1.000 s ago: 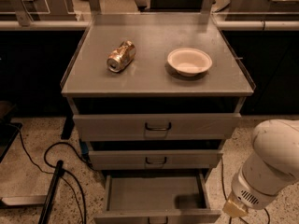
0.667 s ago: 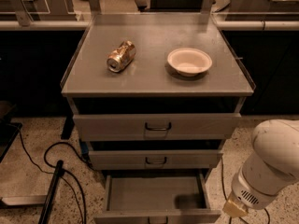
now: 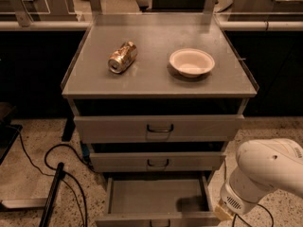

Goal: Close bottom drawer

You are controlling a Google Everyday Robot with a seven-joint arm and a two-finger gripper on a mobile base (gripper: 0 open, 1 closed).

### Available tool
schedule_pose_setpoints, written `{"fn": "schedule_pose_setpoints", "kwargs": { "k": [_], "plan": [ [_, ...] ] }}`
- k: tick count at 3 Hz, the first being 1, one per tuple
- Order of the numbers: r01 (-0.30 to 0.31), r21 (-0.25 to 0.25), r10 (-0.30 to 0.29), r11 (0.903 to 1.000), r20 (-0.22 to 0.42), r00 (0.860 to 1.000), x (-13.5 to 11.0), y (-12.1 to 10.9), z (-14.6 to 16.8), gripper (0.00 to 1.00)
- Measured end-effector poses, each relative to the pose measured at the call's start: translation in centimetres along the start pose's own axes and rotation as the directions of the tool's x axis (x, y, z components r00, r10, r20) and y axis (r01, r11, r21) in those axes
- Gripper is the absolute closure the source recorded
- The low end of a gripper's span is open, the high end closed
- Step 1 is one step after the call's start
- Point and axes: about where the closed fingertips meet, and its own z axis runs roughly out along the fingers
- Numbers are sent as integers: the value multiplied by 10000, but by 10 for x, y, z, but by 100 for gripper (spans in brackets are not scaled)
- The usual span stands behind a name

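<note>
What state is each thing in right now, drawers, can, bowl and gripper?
bottom drawer: pulled open, empty where visible.
middle drawer: looks shut.
top drawer: looks shut.
can: lying on its side.
bowl: upright, empty.
gripper: shut, at the end of the arm at lower right.

The bottom drawer [image 3: 152, 198] is grey; can [image 3: 122, 57] gold; bowl [image 3: 191, 62] cream; arm [image 3: 267, 171] white; floor [image 3: 279, 126] speckled.

Grey cabinet top [image 3: 156, 34] with two things.
A can [image 3: 122, 57] lies on its side, far from the white arm [image 3: 267, 171]; a white bowl [image 3: 191, 62] sits nearer. The gripper is in view.
</note>
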Motion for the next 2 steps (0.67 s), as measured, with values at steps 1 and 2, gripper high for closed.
{"fn": "schedule_pose_setpoints", "kwargs": {
  "k": [1,2],
  "plan": [
    [-332,-193,335,9993,119,9994,-13,-10,40,100],
    [-332,-193,335,9993,119,9994,-13,-10,40,100]
  ]
}}
